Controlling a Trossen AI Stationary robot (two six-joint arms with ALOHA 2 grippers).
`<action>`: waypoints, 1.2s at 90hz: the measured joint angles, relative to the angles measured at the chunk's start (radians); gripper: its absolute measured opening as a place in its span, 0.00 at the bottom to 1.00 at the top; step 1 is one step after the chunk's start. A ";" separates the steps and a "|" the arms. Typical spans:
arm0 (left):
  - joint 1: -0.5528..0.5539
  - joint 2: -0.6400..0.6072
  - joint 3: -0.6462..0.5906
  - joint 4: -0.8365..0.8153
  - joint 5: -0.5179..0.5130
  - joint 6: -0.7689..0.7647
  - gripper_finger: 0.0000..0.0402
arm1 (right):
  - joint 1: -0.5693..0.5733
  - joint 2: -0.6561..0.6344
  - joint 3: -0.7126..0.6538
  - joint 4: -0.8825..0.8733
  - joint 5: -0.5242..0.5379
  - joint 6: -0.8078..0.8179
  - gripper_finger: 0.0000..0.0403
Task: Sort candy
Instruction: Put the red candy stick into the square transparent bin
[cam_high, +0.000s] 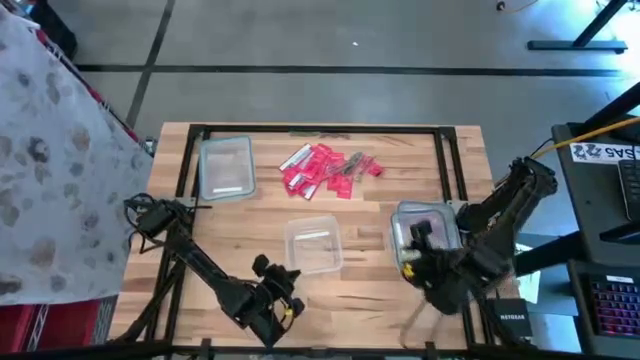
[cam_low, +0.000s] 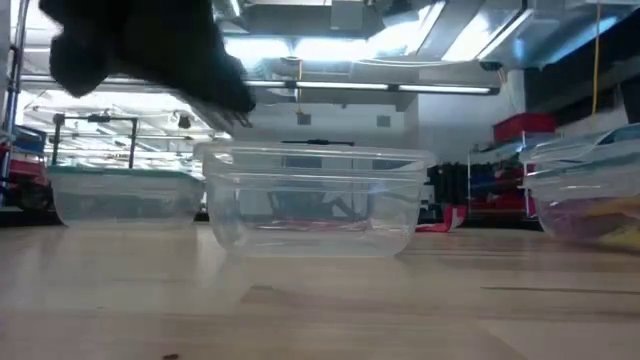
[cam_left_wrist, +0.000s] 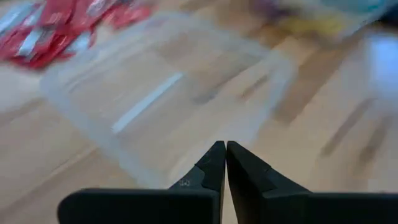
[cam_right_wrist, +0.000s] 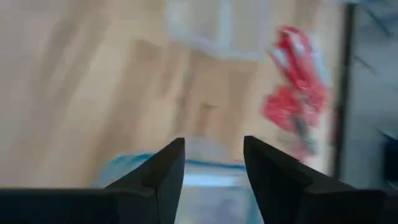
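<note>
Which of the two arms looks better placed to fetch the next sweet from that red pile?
Probably the right. Its fingers are open with the candy ahead, above the right tub. The left gripper is shut, near the table's front edge by the middle tub.

Bare desk between the candy and the middle tub: open lane there from either side. Left tub just beside the heap on one flank, well apart from the middle tub. Right tub under the right hand, fingers parted, blocking that near corner. Left hand, fingers pressed together, near the middle tub's front edge, with free wood between. Frame rails along the desk's far edge, close behind the candy.
</note>
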 joint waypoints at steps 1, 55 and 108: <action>0.005 0.000 0.000 -0.015 0.012 -0.010 0.00 | -0.019 0.000 -0.002 0.001 0.000 -0.017 0.38; 0.278 -0.045 -0.001 -0.435 0.309 0.098 0.00 | -0.989 0.016 -0.167 0.633 -0.553 -1.040 0.38; 0.289 -0.569 -0.012 -0.583 0.178 0.248 0.00 | -1.219 0.291 -0.193 0.633 -0.652 -1.207 0.38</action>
